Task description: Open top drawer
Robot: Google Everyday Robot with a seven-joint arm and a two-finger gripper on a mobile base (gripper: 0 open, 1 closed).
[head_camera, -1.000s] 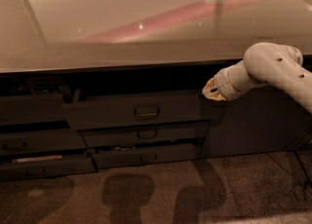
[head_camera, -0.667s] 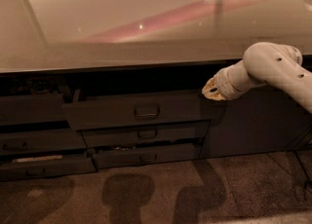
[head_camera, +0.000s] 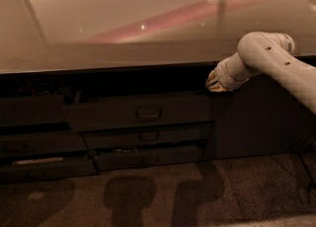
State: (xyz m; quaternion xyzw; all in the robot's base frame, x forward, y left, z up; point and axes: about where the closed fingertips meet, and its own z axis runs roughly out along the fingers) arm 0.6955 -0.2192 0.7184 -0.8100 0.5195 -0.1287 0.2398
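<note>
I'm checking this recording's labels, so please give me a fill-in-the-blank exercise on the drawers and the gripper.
The wide dark grey top drawer carries a small rectangular loop handle at its ___.
Beneath it in the same stack sit ___ slimmer grey drawer fronts.
The white robot arm enters from the picture's ___ side.
The gripper is near the top drawer's upper right corner, just ___ the pale countertop edge.
Missing words: centre; two; right; below.

Glossy countertop (head_camera: 123,48), matt top drawer (head_camera: 108,115), smooth plastic jaws by drawer's right corner.
</note>
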